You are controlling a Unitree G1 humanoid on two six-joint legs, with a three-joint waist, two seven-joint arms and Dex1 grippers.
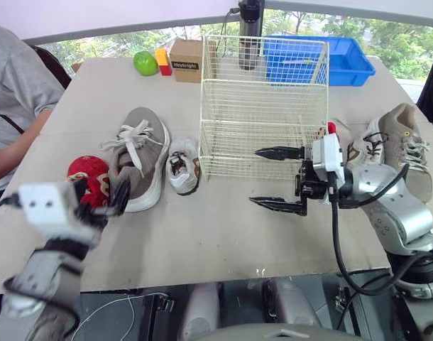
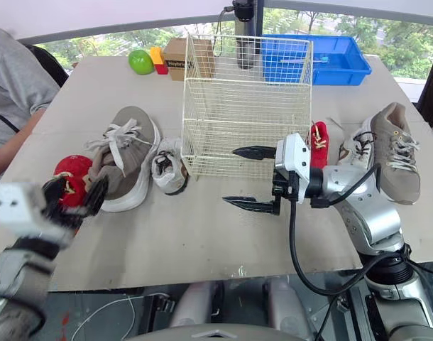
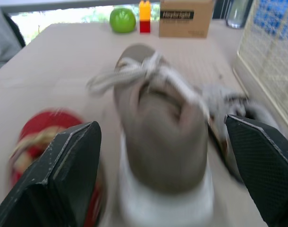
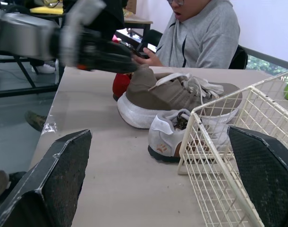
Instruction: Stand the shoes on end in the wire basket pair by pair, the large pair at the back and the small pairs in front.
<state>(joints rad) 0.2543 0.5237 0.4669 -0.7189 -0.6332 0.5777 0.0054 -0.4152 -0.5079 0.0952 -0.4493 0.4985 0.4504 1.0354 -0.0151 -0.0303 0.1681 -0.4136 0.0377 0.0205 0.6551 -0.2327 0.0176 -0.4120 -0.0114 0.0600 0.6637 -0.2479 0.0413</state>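
Your left gripper (image 1: 101,195), jaws wide, is at the heel of the large grey shoe (image 1: 138,160), which lies at the middle left of the frame on the bench (image 1: 202,234). I think it is better to close on the firm heel and white rubber sole, not on the loose laces or soft cloth upper. The right gripper (image 1: 255,176), jaws also wide, hangs before the empty wire basket (image 1: 259,121) at the centre.

Open passage over bare table (image 1: 202,234), lower centre. Blocked at centre by wire basket (image 1: 262,106), just left of it by grey shoe (image 1: 142,160) and small white shoe (image 1: 182,167).
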